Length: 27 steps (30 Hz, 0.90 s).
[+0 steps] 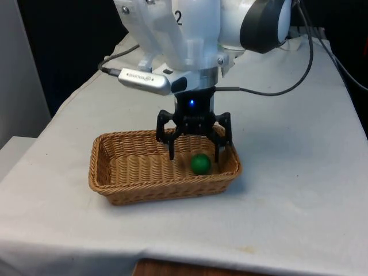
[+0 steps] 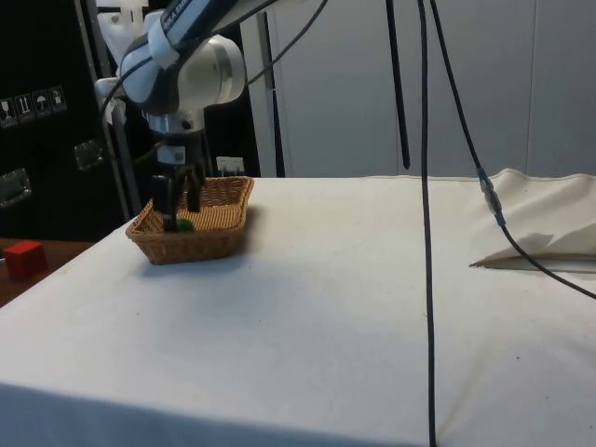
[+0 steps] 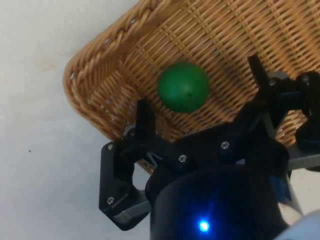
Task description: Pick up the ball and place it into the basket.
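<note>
A green ball point(image 1: 200, 164) lies on the floor of the wicker basket point(image 1: 126, 187), close to the corner at the front view's right. My gripper point(image 1: 194, 154) hangs open just above it, the two fingers spread wide with nothing between them. In the wrist view the ball point(image 3: 183, 86) rests free on the weave beyond the fingers point(image 3: 145, 116), near the braided rim of the basket point(image 3: 90, 90). From the side, the gripper point(image 2: 179, 212) dips into the basket point(image 2: 200, 244) and the ball point(image 2: 185, 223) shows as a green spot below it.
The basket stands near the table's edge on the white cloth point(image 1: 299, 172). A black cable point(image 2: 426, 233) hangs down across the side view. A red block point(image 2: 22, 258) sits off the table beyond the basket. Crumpled cloth point(image 2: 549, 233) lies at the far side.
</note>
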{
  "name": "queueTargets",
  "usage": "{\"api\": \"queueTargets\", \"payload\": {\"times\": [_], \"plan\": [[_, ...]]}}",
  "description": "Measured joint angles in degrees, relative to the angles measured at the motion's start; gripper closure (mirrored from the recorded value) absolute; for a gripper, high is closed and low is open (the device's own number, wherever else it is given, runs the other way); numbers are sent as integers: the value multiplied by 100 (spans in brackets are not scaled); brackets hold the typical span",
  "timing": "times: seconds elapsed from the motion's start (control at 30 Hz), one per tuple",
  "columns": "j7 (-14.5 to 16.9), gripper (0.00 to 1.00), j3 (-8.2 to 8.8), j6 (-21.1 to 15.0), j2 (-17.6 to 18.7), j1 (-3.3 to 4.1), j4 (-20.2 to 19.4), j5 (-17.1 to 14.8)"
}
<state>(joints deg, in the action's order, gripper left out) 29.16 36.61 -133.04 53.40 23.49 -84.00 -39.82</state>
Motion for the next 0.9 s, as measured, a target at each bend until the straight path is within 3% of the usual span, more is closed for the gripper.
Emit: {"api": "queueTargets", "payload": {"times": [0.57, 0.9], "plan": [[-149, 0, 235, 407, -602, 189, -138, 229], [-286, 0, 252, 476, -1112, 315, -498, 653]]}}
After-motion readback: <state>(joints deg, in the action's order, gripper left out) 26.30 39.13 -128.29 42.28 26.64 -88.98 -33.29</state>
